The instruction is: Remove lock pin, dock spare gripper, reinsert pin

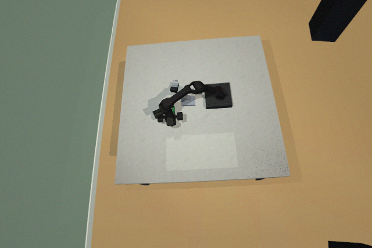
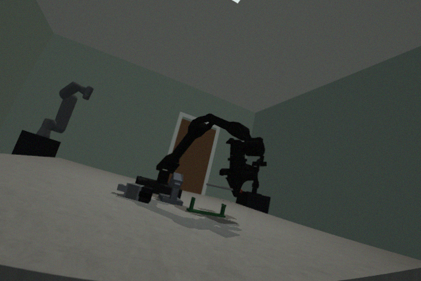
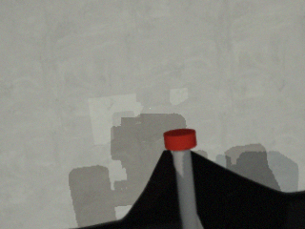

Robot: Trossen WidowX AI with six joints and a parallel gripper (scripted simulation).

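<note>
1 pin (image 2: 219,186) (image 3: 186,186), clasped near its red head by the gripper (image 2: 237,193) (image 3: 174,156); 1 green rack (image 2: 206,213) (image 1: 173,109) below it; mount (image 2: 175,189) (image 1: 188,100) and spare (image 2: 133,191) (image 1: 174,85) beyond the rack.

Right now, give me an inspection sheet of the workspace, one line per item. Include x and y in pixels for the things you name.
Surface: pale tabletop (image 1: 210,65) (image 2: 102,237), shadows across it
Job's things: lock pin (image 2: 219,187) (image 3: 187,191) out of the mount (image 1: 188,101) (image 2: 175,191); spare gripper (image 1: 174,85) (image 2: 133,191) lying undocked
Clutter: green bracket (image 1: 173,109) (image 2: 205,213) on the table
Gripper: fingers closed on the pin, red head (image 3: 180,139) showing
Cables: nothing seen
Surroundings: grey arm (image 2: 66,111) on a black stand, door (image 2: 195,155), green walls
</note>
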